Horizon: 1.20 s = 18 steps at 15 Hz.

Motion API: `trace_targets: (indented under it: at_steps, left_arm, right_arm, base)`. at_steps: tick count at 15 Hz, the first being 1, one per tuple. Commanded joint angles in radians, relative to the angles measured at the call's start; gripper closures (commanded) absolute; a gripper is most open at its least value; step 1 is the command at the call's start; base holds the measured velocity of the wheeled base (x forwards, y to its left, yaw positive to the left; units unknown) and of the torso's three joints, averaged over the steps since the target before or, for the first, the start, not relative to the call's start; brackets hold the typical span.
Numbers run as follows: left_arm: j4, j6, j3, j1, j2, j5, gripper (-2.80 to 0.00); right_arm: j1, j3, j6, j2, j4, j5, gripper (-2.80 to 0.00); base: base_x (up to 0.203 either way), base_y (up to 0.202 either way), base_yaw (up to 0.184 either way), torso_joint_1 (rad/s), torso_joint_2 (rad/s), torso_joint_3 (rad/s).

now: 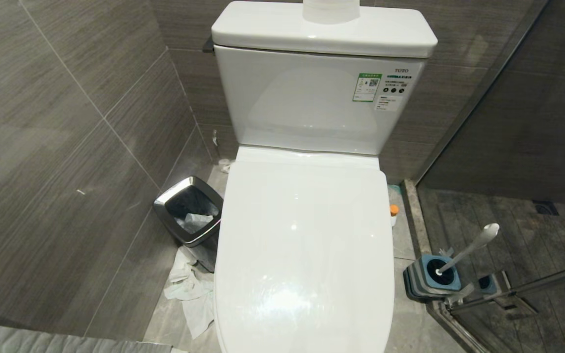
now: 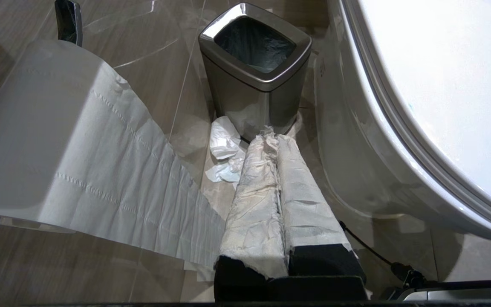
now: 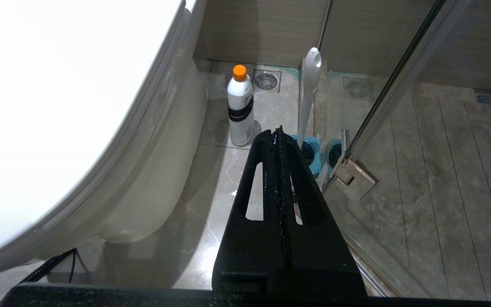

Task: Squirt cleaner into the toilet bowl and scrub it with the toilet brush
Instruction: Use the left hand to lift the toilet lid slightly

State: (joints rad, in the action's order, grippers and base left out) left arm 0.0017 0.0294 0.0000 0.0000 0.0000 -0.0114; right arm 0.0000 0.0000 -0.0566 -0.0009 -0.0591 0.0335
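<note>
- Toilet bowl [image 1: 307, 255]: lid down, covering the basin; cistern behind it against the tiled wall.
- Cleaner bottle [image 3: 240, 106]: white, orange cap, upright on the floor just beside the toilet base on the robot's right; in the head view only the cap shows past the lid edge.
- Toilet brush [image 1: 469, 247]: handle tilted, head seated in the blue-and-grey holder [image 1: 432, 277] on the floor right of the toilet, near the glass door [image 3: 399, 85].
- Left gripper [image 2: 276, 140]: paper-wrapped fingers pressed together, holding nothing; low beside the toilet, pointing toward the chrome-rimmed bin [image 2: 256, 64].
- Toilet paper roll [image 2: 58, 140] hangs near it.
- Crumpled tissue [image 1: 189, 289] lies by the bin.
- Right gripper [image 3: 277, 136]: black fingers closed, empty, aimed toward bottle and brush.
</note>
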Motion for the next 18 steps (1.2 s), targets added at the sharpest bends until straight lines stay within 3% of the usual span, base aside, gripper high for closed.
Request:
trace_targets:
  at_steps: [1, 8, 10, 13, 18]
  left_arm:
    - [0.000, 0.001, 0.000, 0.000, 0.000, 0.001, 0.00]
    - [0.000, 0.005, 0.000, 0.000, 0.000, -0.001, 0.00]
    - [-0.002, 0.041, -0.004, 0.000, 0.000, -0.009, 0.00]
    - [0.030, 0.088, -0.107, 0.000, 0.012, -0.049, 0.00]
    - [0.083, 0.102, -0.296, 0.000, 0.160, -0.105, 0.00]
  right_arm:
    - [0.000, 0.025, 0.000, -0.001, -0.001, 0.000, 0.00]
    - [0.000, 0.025, 0.000, -0.001, -0.001, 0.000, 0.00]
    - [0.000, 0.025, 0.000, -0.001, -0.001, 0.000, 0.00]
    - [0.000, 0.025, 0.000, -0.001, -0.001, 0.000, 0.00]
    - [0.000, 0.025, 0.000, -0.001, -0.001, 0.000, 0.00]
  base:
    - [0.000, 0.000, 0.000, 0.000, 0.00, 0.000]
    - [0.000, 0.000, 0.000, 0.000, 0.00, 0.000]
    - [0.000, 0.000, 0.000, 0.000, 0.00, 0.000]
    - [0.000, 0.000, 0.000, 0.000, 0.00, 0.000]
    - [0.000, 0.000, 0.000, 0.000, 0.00, 0.000]
